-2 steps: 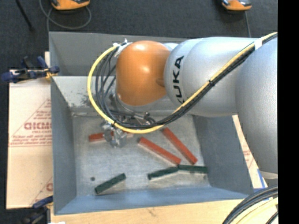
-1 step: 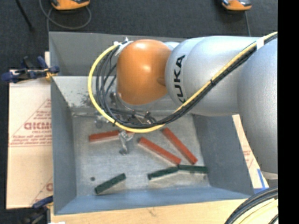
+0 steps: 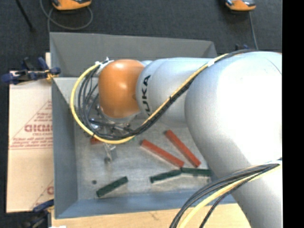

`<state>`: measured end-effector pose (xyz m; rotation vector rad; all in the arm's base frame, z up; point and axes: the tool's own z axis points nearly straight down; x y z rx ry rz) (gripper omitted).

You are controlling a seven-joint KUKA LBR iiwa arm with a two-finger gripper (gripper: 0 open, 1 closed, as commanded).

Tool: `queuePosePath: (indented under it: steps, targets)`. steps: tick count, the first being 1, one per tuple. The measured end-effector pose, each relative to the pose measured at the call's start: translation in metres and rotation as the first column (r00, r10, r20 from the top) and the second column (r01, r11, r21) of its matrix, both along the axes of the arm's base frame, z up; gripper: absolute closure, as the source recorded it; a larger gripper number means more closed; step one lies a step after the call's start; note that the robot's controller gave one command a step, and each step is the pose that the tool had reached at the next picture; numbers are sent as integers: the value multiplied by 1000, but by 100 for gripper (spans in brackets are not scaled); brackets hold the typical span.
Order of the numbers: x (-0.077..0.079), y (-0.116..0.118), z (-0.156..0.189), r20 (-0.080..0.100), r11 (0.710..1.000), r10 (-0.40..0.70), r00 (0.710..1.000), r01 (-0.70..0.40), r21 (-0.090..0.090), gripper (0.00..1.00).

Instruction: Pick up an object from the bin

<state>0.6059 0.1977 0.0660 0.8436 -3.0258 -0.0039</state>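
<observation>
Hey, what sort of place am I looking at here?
Probably a robotics lab's grasping test rig: a white KUKA arm reaches into a grey metal bin holding loose red sticks and green sticks.

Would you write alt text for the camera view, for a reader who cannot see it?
A white robot arm reaches in from the right, its gripper low over the left half of a grey bin. Two orange-red sticks lie right of the gripper, dark green sticks nearer the bin's lower rim.
</observation>
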Motion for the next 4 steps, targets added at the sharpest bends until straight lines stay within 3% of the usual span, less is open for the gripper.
queuePosePath:
  steps: [1,2,3,4]
  targets:
    - [15,-21,15,7,755,656,755,-656,-4,0]
    - [15,-21,15,7,758,652,758,-652,-2,100]
    - [30,7,136,15,738,675,738,-675,-7,100]
    - [28,6,130,5,740,672,740,-672,-1,100]
